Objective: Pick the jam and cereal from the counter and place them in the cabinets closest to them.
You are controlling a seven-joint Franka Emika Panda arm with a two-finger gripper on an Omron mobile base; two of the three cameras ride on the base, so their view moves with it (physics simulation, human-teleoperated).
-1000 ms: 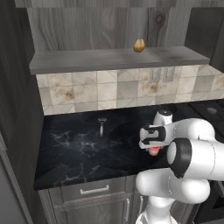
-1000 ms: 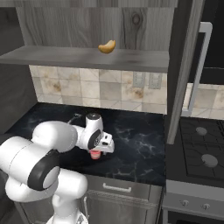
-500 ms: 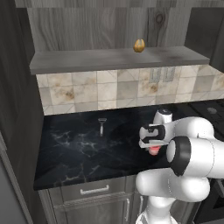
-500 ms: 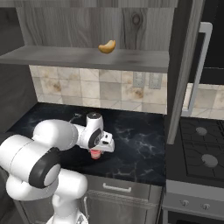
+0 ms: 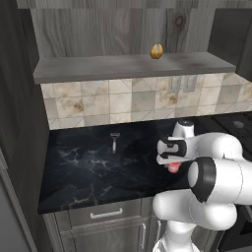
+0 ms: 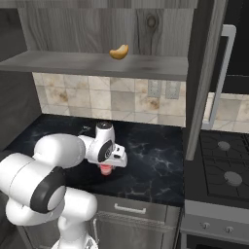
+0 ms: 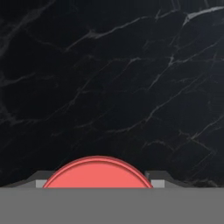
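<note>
My claw [image 7: 98, 183] hugs the jam [image 7: 98, 173] at 6 o'clock over the counter [image 7: 109, 78]. No jam is in the cabinets [image 5: 133, 66] yet; cereal comes later.

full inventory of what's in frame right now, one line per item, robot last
jam: 1, red jar with paler lower part, just off the counter under the hand, between the fingers
egg-shaped thing: 1, golden-brown, on the shelf board of the open cabinet
small tool: 1, grey, flat on the counter near the tiled wall; too small to identify
counter: 1, black marble with pale veins
cabinet: 1 upper unit, grey wood-grain inside, door open
wall tiles: beige band behind the counter
stove: 1, black, right of the counter
drawers: grey fronts below the counter
gripper: 1, fingers either side of the jam's lid; gripping it
arm: 1, white with dark joints
</note>
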